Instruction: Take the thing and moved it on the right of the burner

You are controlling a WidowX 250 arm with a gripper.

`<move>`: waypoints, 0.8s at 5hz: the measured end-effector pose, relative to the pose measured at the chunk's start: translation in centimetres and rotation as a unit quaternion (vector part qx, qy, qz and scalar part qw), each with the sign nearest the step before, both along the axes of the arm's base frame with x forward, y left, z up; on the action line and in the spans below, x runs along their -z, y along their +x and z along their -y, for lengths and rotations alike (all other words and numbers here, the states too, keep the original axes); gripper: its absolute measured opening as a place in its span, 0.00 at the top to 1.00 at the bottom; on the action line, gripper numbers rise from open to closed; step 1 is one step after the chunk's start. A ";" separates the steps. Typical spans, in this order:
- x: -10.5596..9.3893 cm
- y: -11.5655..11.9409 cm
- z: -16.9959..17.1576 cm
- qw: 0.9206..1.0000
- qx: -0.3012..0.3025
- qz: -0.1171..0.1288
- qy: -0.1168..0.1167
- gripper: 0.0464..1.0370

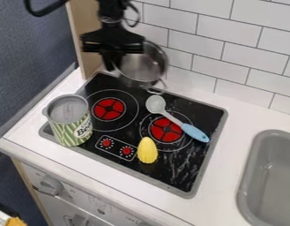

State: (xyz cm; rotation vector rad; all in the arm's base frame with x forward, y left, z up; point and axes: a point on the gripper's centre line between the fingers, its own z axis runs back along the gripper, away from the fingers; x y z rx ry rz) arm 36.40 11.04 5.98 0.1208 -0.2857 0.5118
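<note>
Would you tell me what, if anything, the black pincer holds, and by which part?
The pincer holds the silver metal pot by its left side in the picture; whether rim or handle is unclear.

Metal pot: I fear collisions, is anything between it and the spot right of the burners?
Yes: between the pot and there, the spoon lies slantwise over the right burner; a low path would probably clip it.

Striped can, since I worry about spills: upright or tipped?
Upright: the can stands on the stovetop, its round gray top facing up.
</note>
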 end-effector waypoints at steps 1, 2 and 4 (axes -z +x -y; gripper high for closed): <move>0.1 -1.1 -2.7 0.999 -0.031 -0.006 0.002 0.97; 1.1 -2.4 -4.3 0.998 -0.055 -0.015 -0.009 0.97; 4.1 -3.1 -3.9 0.998 -0.046 -0.037 -0.037 0.97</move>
